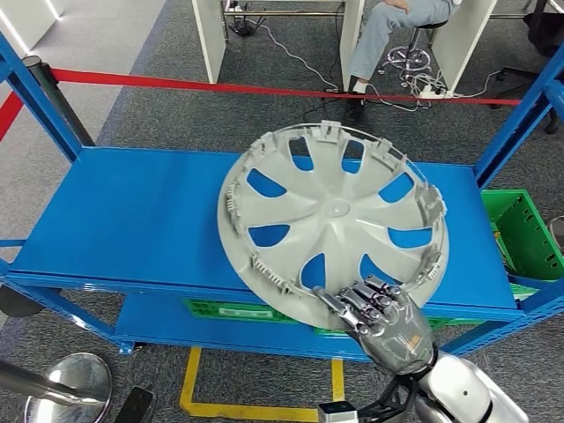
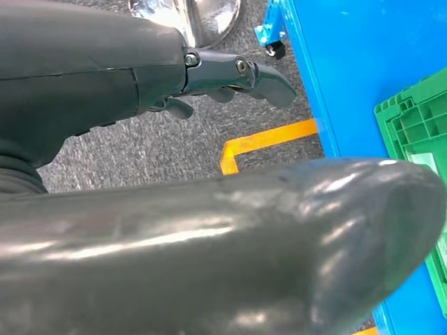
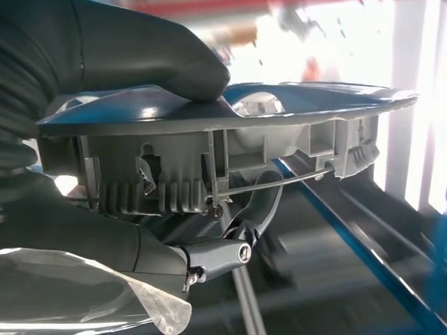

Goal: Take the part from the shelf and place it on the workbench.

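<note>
Left side of head view: blue shelf (image 1: 120, 220) top deck, bare blue surface, diagonal blue uprights at both ends. Red barrier tape (image 1: 199, 85) runs across behind it, grey carpet floor beyond. Low left, a shiny round metal base (image 1: 70, 383) on the floor; yellow floor marking (image 1: 199, 405) near the shelf's front edge.

Left hand (image 2: 232, 73) seen in left wrist view: dark fingers stretched out fairly straight over the carpet, nothing in them, apart from the shelf edge. Same view shows a shelf caster and a corner of a green crate (image 2: 416, 125) sitting on a blue lower deck.

Centre to right: the part, a grey wheel cover (image 1: 332, 220), inner side up with clips around its rim, spokes with blue showing through the openings. It sits over the right half of the top deck, tilted, near edge hanging past the shelf's front edge.

Right hand (image 1: 379, 322) grips the wheel cover at its near rim: fingers lie on top of the rim in head view; right wrist view shows a finger (image 3: 158, 56) pressed on one face and the thumb (image 3: 221, 255) under the other, rim pinched between.

Far right: another green crate (image 1: 525, 233) beside the shelf. Far back, a seated person (image 1: 379, 35) between white desk legs, cables on the floor.
</note>
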Robot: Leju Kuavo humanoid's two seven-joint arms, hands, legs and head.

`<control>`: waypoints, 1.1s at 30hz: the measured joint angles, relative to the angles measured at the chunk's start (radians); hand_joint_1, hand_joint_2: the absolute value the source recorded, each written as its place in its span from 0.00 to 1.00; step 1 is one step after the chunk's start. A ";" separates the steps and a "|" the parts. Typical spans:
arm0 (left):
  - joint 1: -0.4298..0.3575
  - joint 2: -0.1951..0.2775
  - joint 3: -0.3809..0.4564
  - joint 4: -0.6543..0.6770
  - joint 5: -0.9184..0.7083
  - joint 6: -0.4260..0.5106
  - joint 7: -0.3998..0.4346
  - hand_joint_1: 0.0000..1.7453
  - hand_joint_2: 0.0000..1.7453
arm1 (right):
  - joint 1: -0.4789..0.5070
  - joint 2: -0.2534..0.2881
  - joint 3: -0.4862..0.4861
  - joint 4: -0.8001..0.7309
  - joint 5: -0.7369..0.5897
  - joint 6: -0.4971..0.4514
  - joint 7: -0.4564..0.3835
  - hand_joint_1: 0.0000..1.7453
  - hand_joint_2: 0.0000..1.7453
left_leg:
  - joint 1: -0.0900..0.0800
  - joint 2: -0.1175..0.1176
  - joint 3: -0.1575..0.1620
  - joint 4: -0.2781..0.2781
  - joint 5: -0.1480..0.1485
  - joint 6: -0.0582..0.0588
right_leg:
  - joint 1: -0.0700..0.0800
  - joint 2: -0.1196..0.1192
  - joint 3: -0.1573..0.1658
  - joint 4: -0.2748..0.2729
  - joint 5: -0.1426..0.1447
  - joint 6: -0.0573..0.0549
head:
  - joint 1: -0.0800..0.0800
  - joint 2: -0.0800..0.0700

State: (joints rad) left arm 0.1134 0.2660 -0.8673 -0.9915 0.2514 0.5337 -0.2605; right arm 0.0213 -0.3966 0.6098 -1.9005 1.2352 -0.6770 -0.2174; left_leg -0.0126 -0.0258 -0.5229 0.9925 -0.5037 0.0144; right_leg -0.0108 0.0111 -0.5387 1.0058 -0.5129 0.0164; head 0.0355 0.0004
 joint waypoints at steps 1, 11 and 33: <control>-0.001 0.000 -0.001 0.002 0.000 0.002 0.000 0.00 0.00 | 0.000 0.012 -0.014 -0.023 0.001 0.000 -0.033 1.00 1.00 | 0.000 0.000 0.000 0.000 0.000 0.000 | 0.000 0.000 0.000 0.000 0.000 0.000 | 0.000 0.000; -0.008 -0.005 -0.003 0.016 0.000 0.012 -0.001 0.00 0.00 | 0.006 0.090 -0.109 -0.149 -0.024 -0.003 -0.178 1.00 1.00 | 0.000 0.000 0.000 0.000 0.000 0.000 | 0.000 0.000 0.000 0.000 0.000 0.000 | 0.000 0.000; -0.014 -0.006 -0.011 0.025 -0.016 0.030 -0.002 0.00 0.00 | 0.024 0.103 -0.124 -0.160 -0.058 -0.003 -0.195 1.00 1.00 | 0.000 0.000 0.000 0.000 0.000 0.000 | 0.000 0.000 0.000 0.000 0.000 0.000 | 0.000 0.000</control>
State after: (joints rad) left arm 0.0990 0.2598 -0.8780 -0.9667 0.2354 0.5640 -0.2621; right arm 0.0454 -0.2934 0.4861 -2.0604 1.1772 -0.6798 -0.4122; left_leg -0.0128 -0.0258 -0.5228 0.9926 -0.5036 0.0144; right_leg -0.0110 0.0111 -0.5384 1.0057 -0.5129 0.0164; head 0.0355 0.0004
